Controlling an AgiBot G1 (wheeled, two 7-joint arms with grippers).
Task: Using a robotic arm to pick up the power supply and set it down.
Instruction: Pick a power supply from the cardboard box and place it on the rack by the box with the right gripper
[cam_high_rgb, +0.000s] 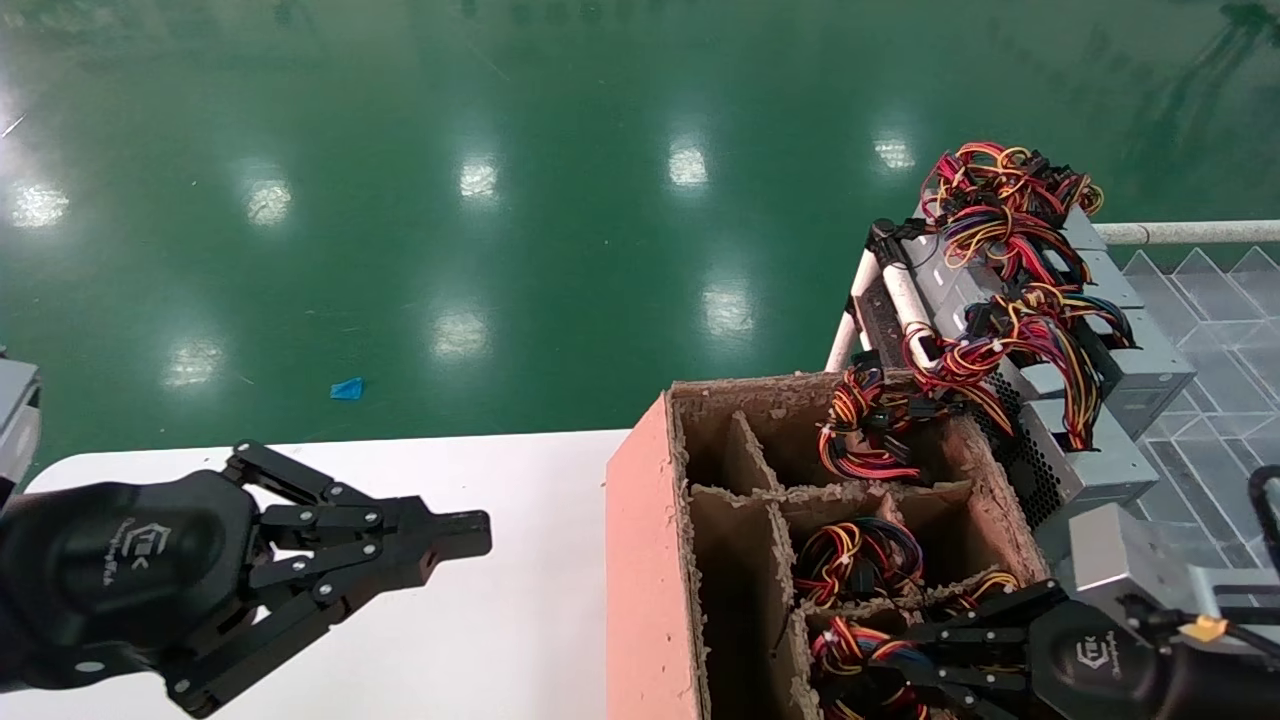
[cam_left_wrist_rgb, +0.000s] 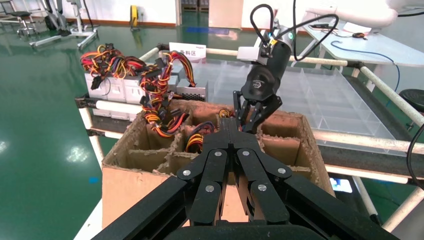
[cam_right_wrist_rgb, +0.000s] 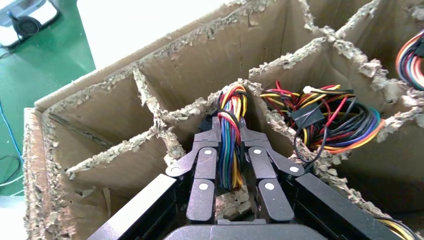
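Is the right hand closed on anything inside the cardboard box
Not yet. The right hand is closing on the wire bundle of a power supply, its fingers on both sides, inside the cardboard box.

A brown cardboard box (cam_high_rgb: 650, 560) with a pinkish outer side holds red, yellow, orange, blue and black wires (cam_right_wrist_rgb: 230, 135), beside a white table (cam_high_rgb: 520, 600) on a glossy green floor (cam_high_rgb: 500, 200).

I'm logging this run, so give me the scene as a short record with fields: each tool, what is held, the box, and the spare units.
right tool: inside a near compartment of the cardboard box, closing on a wire bundle
power supply body: hidden in the compartment
left tool: shut, empty, over the white table
box: divided into cells, several holding wires
spare units: stacked on the rack behind the box
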